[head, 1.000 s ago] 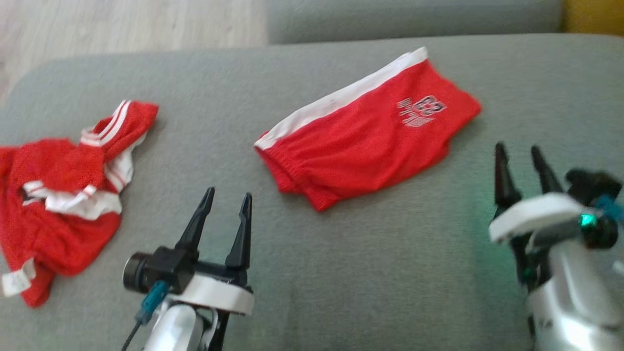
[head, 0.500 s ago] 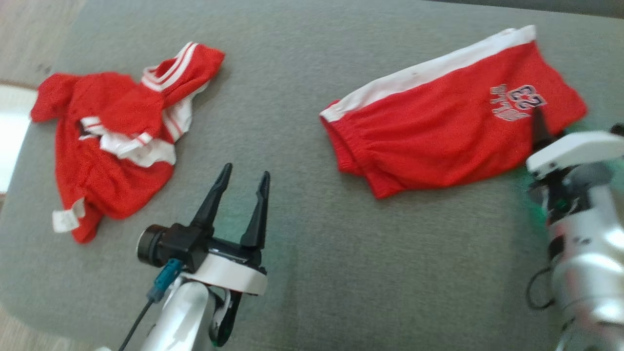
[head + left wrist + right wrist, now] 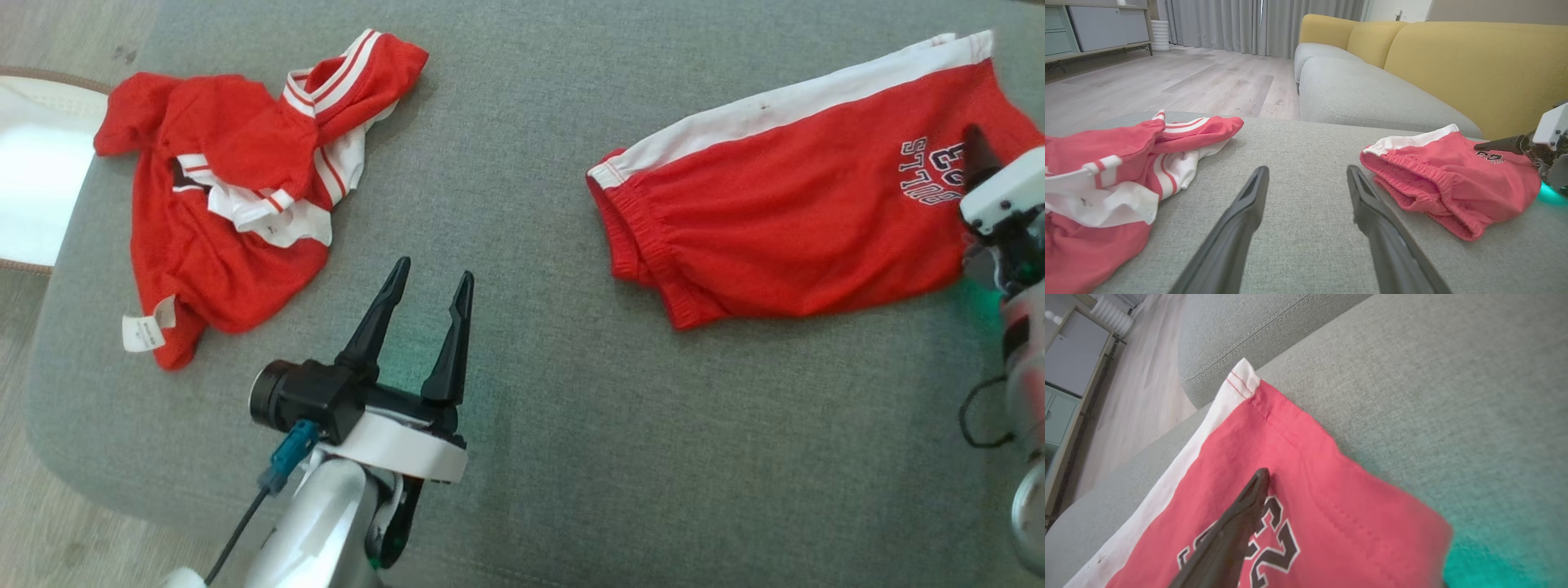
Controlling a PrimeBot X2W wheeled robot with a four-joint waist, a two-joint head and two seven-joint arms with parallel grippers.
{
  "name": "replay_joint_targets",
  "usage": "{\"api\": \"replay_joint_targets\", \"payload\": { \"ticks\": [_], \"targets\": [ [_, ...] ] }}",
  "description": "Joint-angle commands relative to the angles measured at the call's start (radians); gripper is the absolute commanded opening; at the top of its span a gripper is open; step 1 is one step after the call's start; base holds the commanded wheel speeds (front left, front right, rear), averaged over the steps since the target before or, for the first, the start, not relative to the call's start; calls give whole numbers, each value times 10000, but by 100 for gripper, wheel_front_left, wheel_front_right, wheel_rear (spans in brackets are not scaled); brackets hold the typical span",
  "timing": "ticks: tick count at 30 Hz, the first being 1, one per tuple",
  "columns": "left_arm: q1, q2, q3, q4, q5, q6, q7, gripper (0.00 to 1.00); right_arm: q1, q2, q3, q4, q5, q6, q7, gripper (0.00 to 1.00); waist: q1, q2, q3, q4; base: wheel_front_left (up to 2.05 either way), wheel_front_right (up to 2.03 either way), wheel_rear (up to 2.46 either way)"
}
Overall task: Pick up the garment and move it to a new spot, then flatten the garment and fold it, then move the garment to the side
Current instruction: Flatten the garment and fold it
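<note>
Head view: red mesh shorts with a white side stripe lie flat on the grey fabric cushion. The left pincer hovers well left of the shorts, spread wide and empty, and a crumpled red-and-white jersey lies farther left.

Left wrist view: the right pincer points over the shorts' printed end.

Right wrist view: one dark finger hangs over the print. Its partner is hidden under the shorts, but the pincer looks wide open. Closing here should pinch the shorts between the two fingers.
</note>
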Motion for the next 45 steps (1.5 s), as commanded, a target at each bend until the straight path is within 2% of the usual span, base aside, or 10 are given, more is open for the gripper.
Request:
{"api": "replay_joint_targets", "payload": {
  "ticks": [1,3,4,5,6,18,32,39,45],
  "targets": [
    [-286,37,193,-347,-123,65,-51,100,230,290,52,410,-298,-9,450,100,0,0,56,15,0,0,0],
    [-309,37,161,-362,-152,91,-51,100,140,263,-40,465,-564,-9,517,100,0,0,100,17,0,0,0],
    [-332,36,146,-363,-167,103,-51,100,96,256,-114,485,-663,-9,539,46,0,0,119,19,0,0,0],
    [-363,36,134,-362,-187,115,-51,100,45,265,-170,499,-764,-9,542,3,0,0,140,18,0,0,0],
    [-400,36,127,-355,-209,124,-51,100,-10,290,-205,510,-858,-9,532,0,0,0,158,13,0,0,0],
    [-442,36,235,-244,-213,159,-51,100,-181,603,-269,267,-1127,-9,-1165,0,0,0,-87,-426,0,0,0],
    [280,36,531,-171,-67,149,-51,100,1200,645,-111,-299,-551,-9,-3261,0,0,0,-1342,-1818,0,0,0],
    [682,36,824,-215,-88,166,-51,100,2056,583,-447,-700,-156,-9,-3577,0,0,0,-1805,-2281,0,0,0],
    [866,36,1104,-236,2,119,-51,100,2348,537,-586,-1017,12,-9,-3468,0,0,0,-1897,-2409,0,0,0]
  ]
}}
